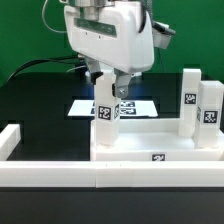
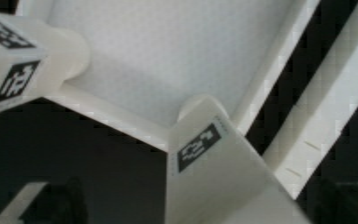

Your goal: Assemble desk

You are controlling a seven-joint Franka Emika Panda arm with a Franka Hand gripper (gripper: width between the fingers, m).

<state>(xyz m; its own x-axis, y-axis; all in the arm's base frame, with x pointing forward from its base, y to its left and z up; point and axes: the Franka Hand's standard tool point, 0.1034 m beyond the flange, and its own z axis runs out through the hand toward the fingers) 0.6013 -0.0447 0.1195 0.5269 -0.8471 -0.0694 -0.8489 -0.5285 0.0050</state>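
A black worktop (image 1: 30,95) carries the white desk panel (image 1: 150,152), the marker board (image 1: 85,106) and a low white rail (image 1: 45,172).

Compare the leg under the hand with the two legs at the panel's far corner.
The leg under the hand has another beside it, near the panel's other end; the two far legs stand side by side on the exterior view's right. The open hand is around the top of the first; nothing is near the pair. All are white, upright, square posts with black-white tags.

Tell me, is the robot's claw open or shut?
Open. The gripper is around the top of a leg on the panel; its fingers stand apart and hold nothing.
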